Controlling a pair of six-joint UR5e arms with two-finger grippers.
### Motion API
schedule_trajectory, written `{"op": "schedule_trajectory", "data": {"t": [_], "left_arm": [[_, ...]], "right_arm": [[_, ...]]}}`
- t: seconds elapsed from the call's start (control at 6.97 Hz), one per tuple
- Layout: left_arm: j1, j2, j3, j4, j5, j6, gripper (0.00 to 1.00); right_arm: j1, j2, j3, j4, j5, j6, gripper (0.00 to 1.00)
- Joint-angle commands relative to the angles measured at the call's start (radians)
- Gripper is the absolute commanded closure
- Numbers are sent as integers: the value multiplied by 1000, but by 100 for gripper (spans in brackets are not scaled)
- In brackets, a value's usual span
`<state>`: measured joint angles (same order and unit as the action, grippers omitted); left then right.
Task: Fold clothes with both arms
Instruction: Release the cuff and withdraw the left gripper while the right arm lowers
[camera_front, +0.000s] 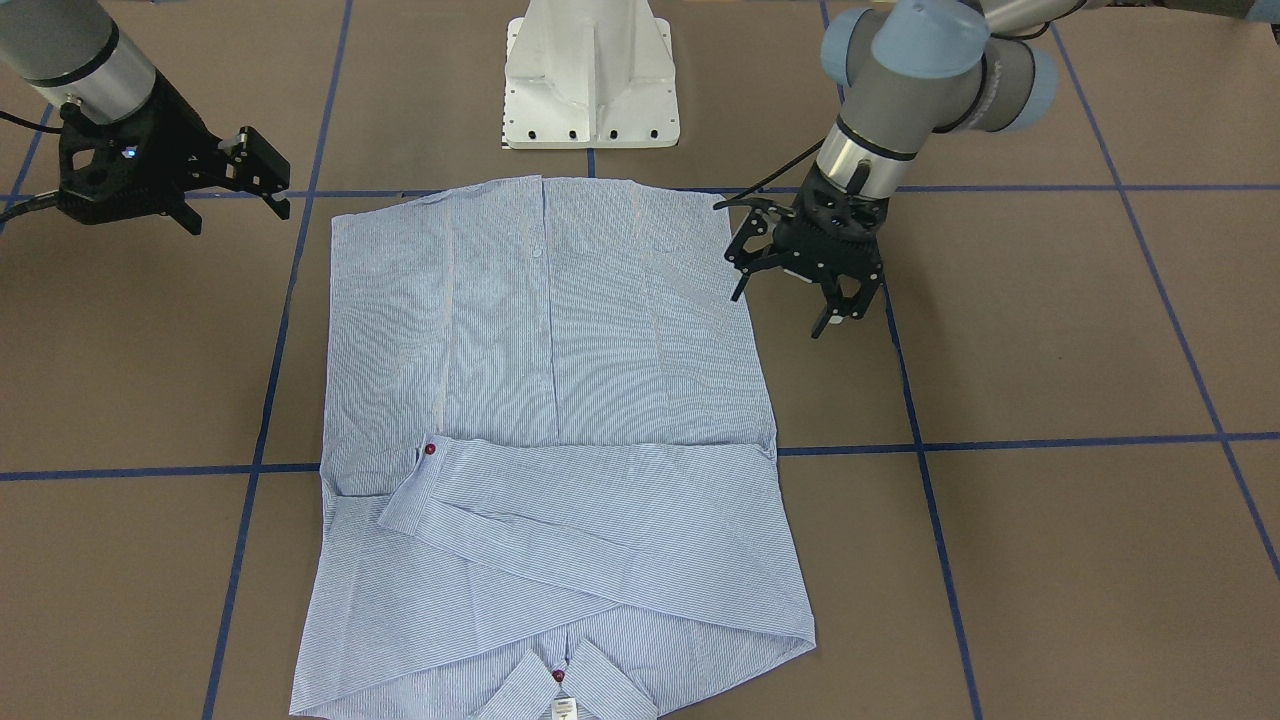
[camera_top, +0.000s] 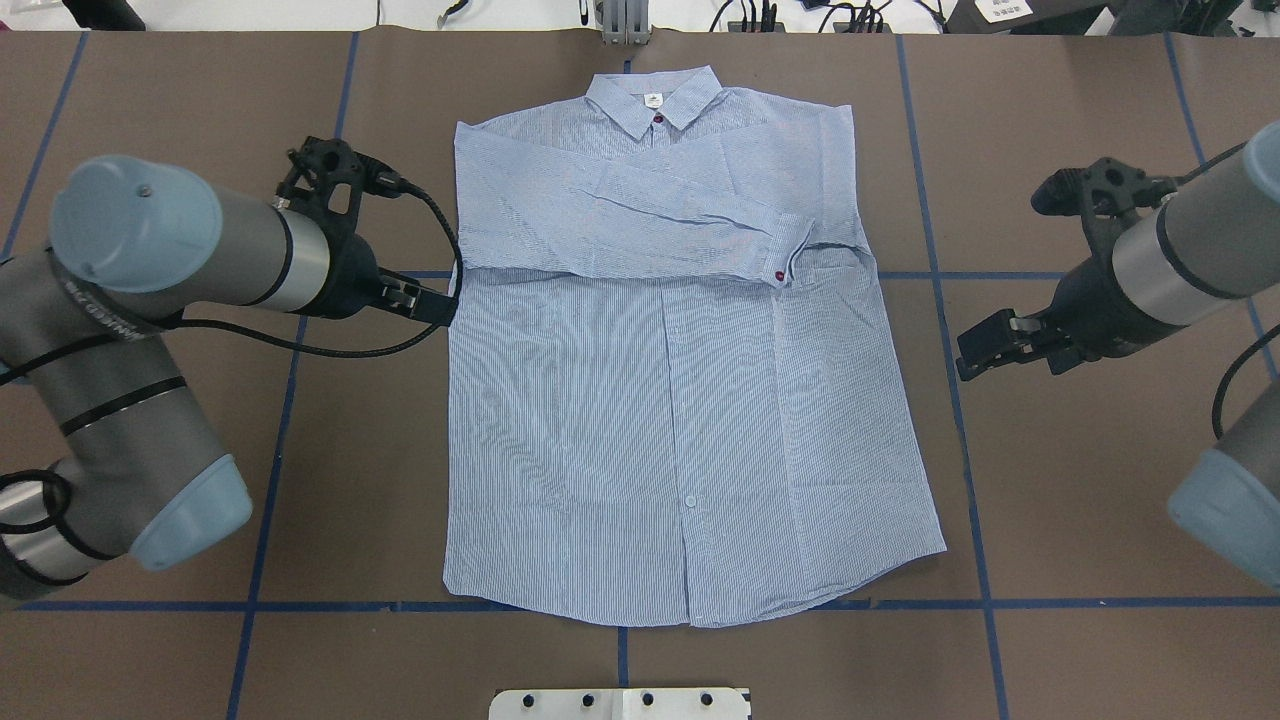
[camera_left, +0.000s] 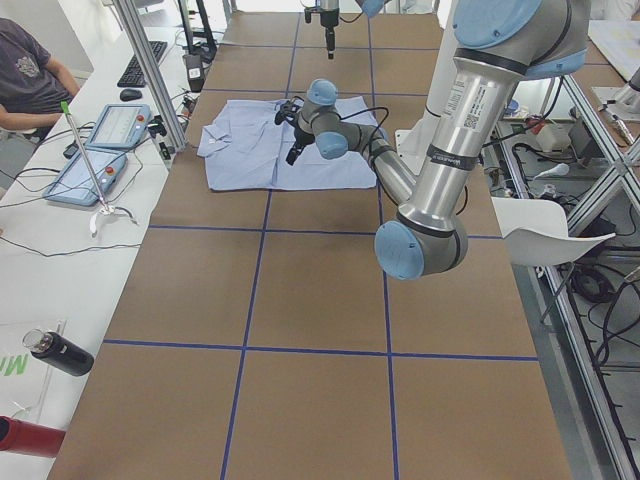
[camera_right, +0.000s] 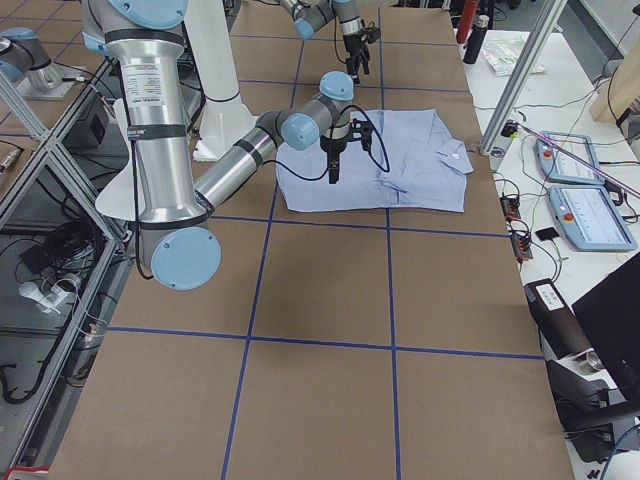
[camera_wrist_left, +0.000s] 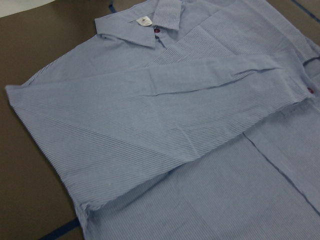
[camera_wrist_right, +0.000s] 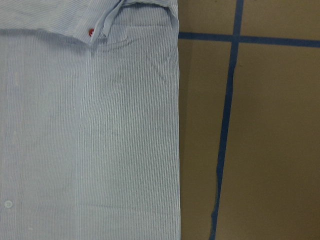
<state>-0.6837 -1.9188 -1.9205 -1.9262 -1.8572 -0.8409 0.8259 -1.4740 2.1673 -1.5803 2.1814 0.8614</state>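
Two grippers, both empty. The left gripper (camera_front: 790, 302) has its fingers spread apart and points down just beside the left side edge of the shirt (camera_top: 660, 400), about level with the chest (whether it touches the cloth I can't tell). The right gripper (camera_front: 240, 212) is also spread wide, holds nothing and sits clear of the shirt's right side edge, over bare tabletop (camera_top: 1080, 480).

The shirt lies flat and front up in the middle of the tabletop. Its collar (camera_top: 655, 100) is toward the far edge and its hem toward the white robot base (camera_front: 592, 75) at the near edge. Both sleeves are folded in across the chest. The top one runs crosswise and ends in a cuff (camera_top: 795, 250) with a dark red button near the shirt's right side. A small white label (camera_top: 652, 99) shows inside the collar, with another dark red button just below it. Blue tape lines (camera_top: 965, 420) cross the brown tabletop on both sides of the shirt.
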Motion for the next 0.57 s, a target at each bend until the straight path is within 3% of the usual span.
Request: {"op": "schedule_trajectory", "data": {"t": [0.0,0.14,0.43], "left_arm": [[9,101,-66,15,-108,-256,0],[31,101,-69,-6,-117,-365,0],[113,84,-55,-16,-109,-510,0]], "right_arm": [[-83,-58,-9,60,-51,19,0],[-96,-83,-7,74,-51,18,0],[-160,-196,-18,251,-61,78,0]]}}
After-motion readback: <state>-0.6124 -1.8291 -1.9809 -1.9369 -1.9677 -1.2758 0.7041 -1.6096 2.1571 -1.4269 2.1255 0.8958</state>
